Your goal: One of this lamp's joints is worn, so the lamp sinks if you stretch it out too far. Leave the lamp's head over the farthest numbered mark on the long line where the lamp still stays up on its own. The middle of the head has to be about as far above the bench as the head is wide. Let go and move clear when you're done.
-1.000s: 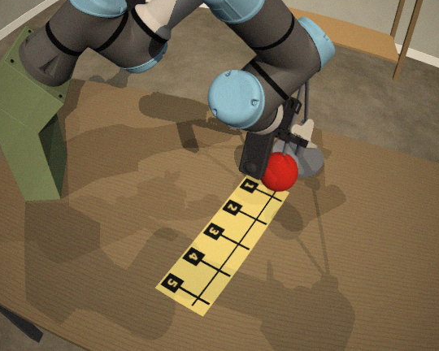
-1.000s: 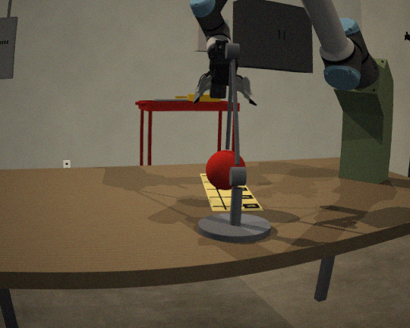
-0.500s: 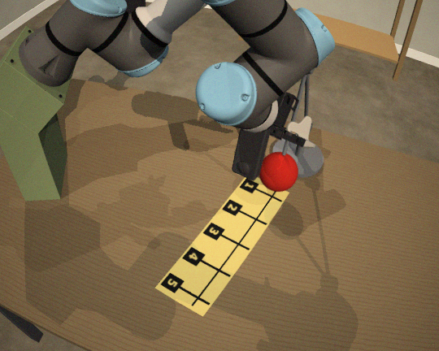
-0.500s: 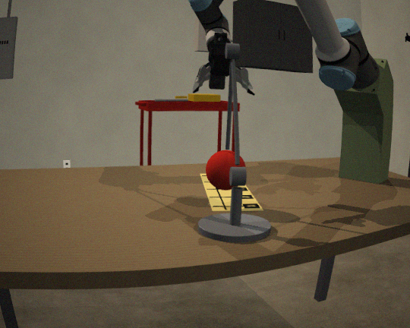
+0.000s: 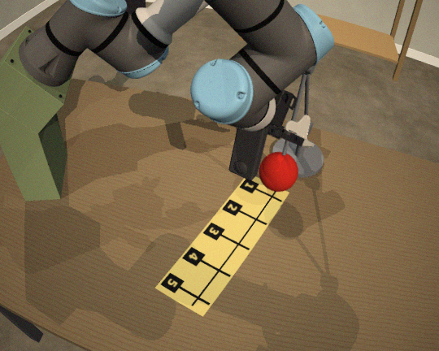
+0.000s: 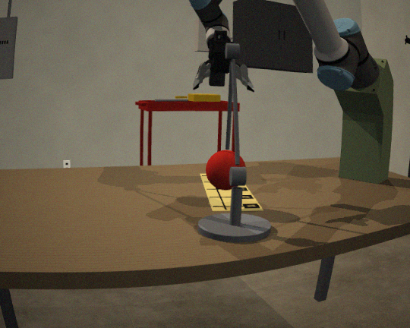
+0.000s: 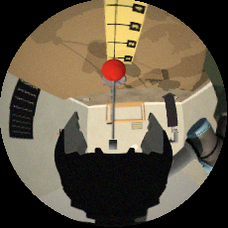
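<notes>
Lamp stands on the wooden bench, its round grey base planted near the bench's curved edge that faces the exterior camera. From the base a short post rises to a grey joint, and two thin links run up to a second joint high above the bench before folding back down to the red ball-shaped head. In the top view the head hangs over the end of the yellow strip that carries mark 1, right by the long black line; it floats above the bench surface, not touching it. The strip stretches away from the base toward the bench's opposite long edge, with marks 2, 3, 4 and 5 following in order, each on its own short tick crossing the line.

The gripper hangs high up beside the lamp's upper joint, with its fingers spread fully apart and nothing between them. In the wrist view the two dark fingers frame the thin lamp link, which runs up the middle of the gap without touching either side, and the red head shows beyond them against the strip. The exterior view shows the two pale fingertips splayed to either side of the links, just below the top joint.

The arm's green pedestal sits at the bench's far right corner in the exterior view.
</notes>
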### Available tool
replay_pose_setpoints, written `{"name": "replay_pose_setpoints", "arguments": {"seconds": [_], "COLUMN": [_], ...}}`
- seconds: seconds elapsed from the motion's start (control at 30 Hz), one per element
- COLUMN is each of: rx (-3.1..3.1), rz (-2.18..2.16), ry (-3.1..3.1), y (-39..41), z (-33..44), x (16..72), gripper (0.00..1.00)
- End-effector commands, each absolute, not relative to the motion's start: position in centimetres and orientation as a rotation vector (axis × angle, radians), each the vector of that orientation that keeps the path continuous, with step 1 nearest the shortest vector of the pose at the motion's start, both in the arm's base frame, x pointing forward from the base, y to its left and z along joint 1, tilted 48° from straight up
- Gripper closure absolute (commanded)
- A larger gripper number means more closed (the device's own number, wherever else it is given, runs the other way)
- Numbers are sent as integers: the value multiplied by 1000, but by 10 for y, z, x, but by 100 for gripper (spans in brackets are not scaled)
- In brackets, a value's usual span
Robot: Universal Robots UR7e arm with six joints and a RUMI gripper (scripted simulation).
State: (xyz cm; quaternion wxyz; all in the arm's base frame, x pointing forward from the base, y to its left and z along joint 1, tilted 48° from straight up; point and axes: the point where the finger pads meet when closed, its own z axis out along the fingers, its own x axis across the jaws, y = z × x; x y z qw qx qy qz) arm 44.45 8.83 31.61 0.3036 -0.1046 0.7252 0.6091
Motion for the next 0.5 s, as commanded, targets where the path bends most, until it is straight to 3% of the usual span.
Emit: {"name": "replay_pose_setpoints", "arguments": {"seconds": [0.0, 0.47], "rx": [-277, -277], "rz": [1613, 1613], "ry": [1921, 1921], "y": [88, 90], "z": [316, 316], "x": [444, 445], "gripper": [0, 0]}}
